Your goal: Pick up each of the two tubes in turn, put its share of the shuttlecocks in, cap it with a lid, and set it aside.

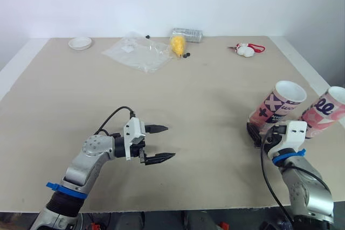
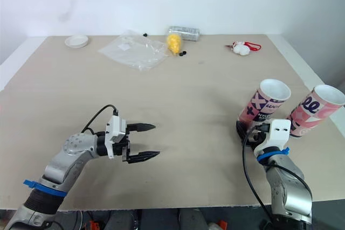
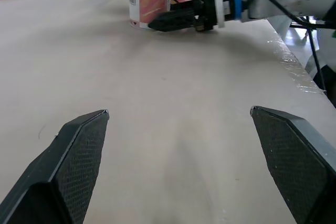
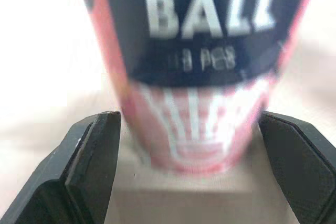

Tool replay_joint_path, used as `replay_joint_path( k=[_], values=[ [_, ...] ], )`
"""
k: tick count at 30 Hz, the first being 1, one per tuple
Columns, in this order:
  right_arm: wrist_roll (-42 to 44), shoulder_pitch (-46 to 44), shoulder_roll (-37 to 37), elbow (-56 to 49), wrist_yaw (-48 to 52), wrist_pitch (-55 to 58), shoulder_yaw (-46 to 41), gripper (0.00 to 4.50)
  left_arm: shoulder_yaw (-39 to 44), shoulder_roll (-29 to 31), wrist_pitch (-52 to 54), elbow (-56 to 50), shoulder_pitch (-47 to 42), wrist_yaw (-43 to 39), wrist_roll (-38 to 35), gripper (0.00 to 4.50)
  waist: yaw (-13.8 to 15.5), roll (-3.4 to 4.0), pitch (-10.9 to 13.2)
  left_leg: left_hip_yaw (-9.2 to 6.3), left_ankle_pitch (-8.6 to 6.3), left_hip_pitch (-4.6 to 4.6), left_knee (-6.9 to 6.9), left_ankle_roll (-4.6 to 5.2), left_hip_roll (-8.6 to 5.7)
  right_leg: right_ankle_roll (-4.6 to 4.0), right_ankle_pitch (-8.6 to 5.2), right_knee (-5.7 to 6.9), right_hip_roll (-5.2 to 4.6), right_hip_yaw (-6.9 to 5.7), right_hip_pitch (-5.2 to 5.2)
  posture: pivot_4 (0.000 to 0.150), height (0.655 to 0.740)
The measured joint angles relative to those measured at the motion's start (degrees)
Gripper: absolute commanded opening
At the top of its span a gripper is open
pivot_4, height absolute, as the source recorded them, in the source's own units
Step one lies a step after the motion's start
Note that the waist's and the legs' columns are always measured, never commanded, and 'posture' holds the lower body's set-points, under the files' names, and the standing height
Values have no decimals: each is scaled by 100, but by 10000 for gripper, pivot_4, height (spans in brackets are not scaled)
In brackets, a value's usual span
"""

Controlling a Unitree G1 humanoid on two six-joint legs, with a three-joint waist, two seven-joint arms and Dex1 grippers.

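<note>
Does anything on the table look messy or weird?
A little messy: a crumpled clear plastic bag sprawls at the far side of the table, with small black bits loose beside a yellow object.

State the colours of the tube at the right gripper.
Pink, white and navy tube, clearest in the right wrist view.
</note>
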Motion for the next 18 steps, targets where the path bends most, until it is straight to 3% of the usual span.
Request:
replay_joint_path(
  k=[8,12,18],
  values=[
    [166,1207,-593,-1491,728,162,33,44196,-2,-22,-99,298,-64,-7,103,45000,1,6,-3,1,0,0,2,0,0,0,-1,-1,-2,0,0,1500,7400],
    [459,1551,-1127,-1542,2389,-692,214,44196,69,-15,-186,426,-34,138,185,45000,-10,3,-2,5,0,4,5,0,2,0,1,-1,-2,0,2,1500,7400],
    [434,674,-1505,-787,3966,-1700,916,44196,260,64,-122,415,137,512,268,45000,-17,-15,9,6,1,7,12,1,4,-5,11,0,0,-2,3,1500,7400]
  ],
)
